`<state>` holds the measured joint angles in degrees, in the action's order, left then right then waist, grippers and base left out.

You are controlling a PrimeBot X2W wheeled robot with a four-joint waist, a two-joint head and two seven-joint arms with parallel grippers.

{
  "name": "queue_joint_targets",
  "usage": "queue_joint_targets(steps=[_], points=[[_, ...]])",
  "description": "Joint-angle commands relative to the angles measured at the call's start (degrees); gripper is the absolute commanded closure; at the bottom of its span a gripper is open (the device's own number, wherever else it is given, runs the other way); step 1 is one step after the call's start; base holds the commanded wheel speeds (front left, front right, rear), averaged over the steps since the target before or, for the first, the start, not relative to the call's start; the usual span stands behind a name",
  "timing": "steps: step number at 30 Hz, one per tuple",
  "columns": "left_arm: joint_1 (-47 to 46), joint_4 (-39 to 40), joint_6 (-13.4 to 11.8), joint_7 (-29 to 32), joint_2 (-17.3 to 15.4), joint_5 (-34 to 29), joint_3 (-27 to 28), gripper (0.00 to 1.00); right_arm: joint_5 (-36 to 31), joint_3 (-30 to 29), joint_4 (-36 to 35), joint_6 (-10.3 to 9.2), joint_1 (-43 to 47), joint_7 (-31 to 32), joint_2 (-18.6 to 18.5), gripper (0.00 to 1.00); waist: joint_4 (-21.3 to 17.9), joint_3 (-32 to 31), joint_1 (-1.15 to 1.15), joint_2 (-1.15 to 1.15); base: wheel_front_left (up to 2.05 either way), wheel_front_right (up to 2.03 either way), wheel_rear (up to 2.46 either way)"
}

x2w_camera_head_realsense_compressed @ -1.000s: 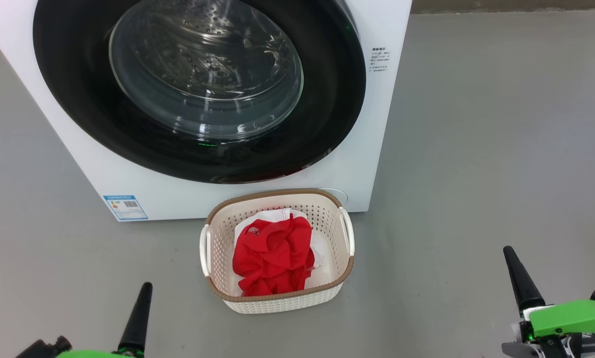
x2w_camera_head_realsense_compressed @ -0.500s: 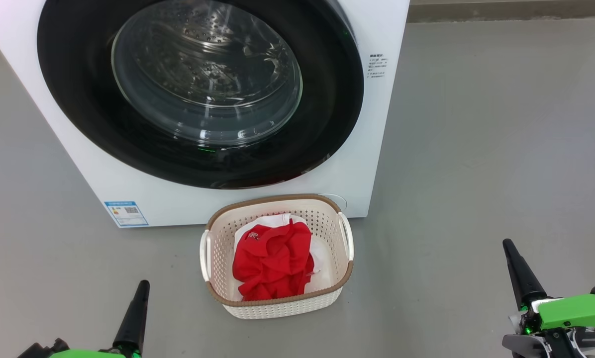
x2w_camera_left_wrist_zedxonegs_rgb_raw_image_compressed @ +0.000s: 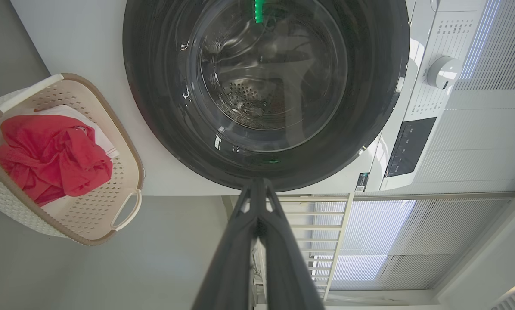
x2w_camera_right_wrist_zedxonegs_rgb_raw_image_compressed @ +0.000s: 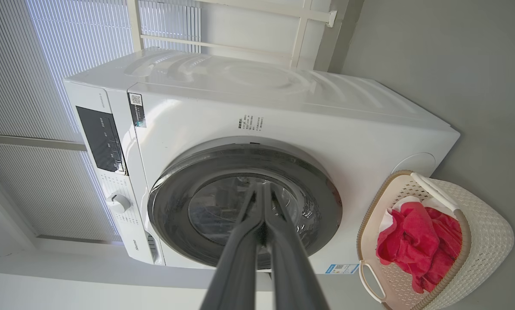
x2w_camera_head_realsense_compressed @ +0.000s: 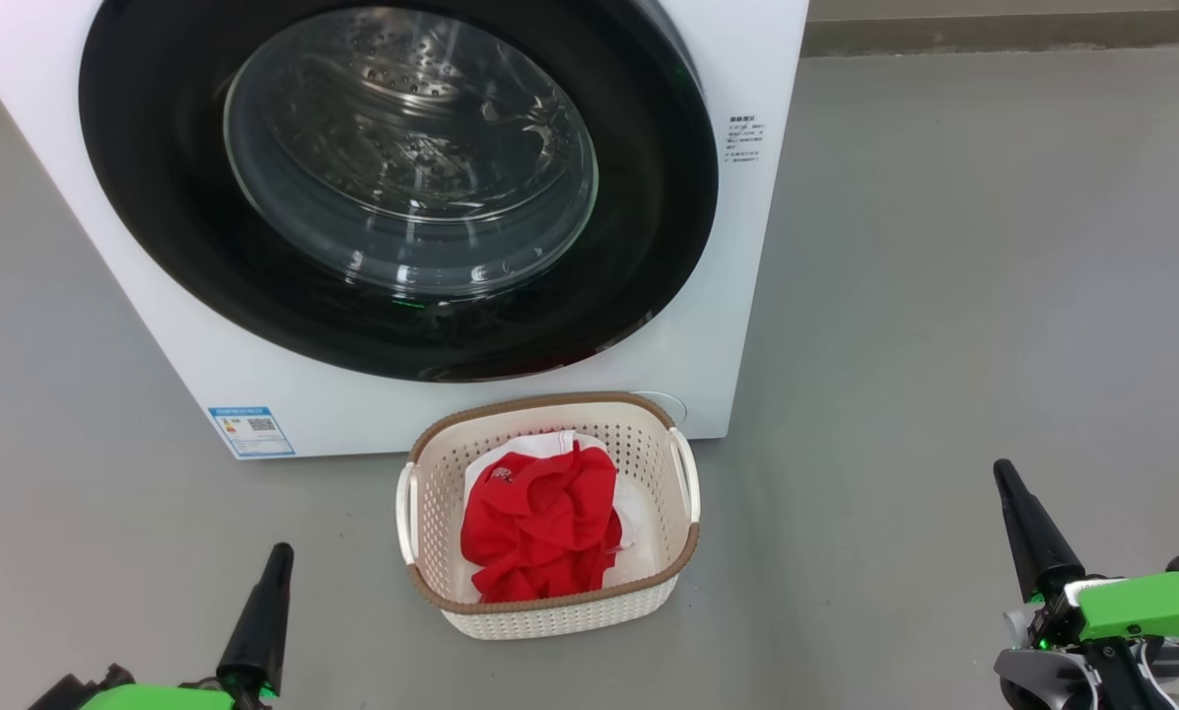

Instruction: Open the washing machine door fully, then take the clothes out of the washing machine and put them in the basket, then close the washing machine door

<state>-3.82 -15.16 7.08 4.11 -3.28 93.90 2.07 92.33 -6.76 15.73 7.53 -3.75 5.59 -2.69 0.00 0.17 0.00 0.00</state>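
Before one washing machine [x2w_camera_head_realsense_compressed: 747, 256] — one basket [x2w_camera_head_realsense_compressed: 554, 618]

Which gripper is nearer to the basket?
The left gripper, at the lower left of the head view. The gap from its tip to the basket is clearly shorter than the gap from the right gripper.

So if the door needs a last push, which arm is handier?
Likely the left. The left gripper sits in front of the door, near the basket; the right gripper is out past the washer. Both are shut and empty. The door already looks closed, though.
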Motion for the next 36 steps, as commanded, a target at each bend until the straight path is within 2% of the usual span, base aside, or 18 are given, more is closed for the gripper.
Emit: queue_joint_targets(steps=[1, 36], points=[[-2.2, 1.2, 0.4, 0.5, -1.2, 0.2, 2.2, 1.0, 0.4, 1.0, -1.7, -0.04, -2.4, 0.3, -0.7, 1.0, 0.0, 0.0, 0.0, 0.0, 0.0, 0.0, 0.0], [-2.2, 1.2, 0.4, 1.2, -0.7, -0.5, 3.0, 1.0, 0.2, 0.6, -1.7, -0.04, -2.4, 0.6, -0.5, 1.0, 0.0, 0.0, 0.0, 0.0, 0.0, 0.0, 0.0]])
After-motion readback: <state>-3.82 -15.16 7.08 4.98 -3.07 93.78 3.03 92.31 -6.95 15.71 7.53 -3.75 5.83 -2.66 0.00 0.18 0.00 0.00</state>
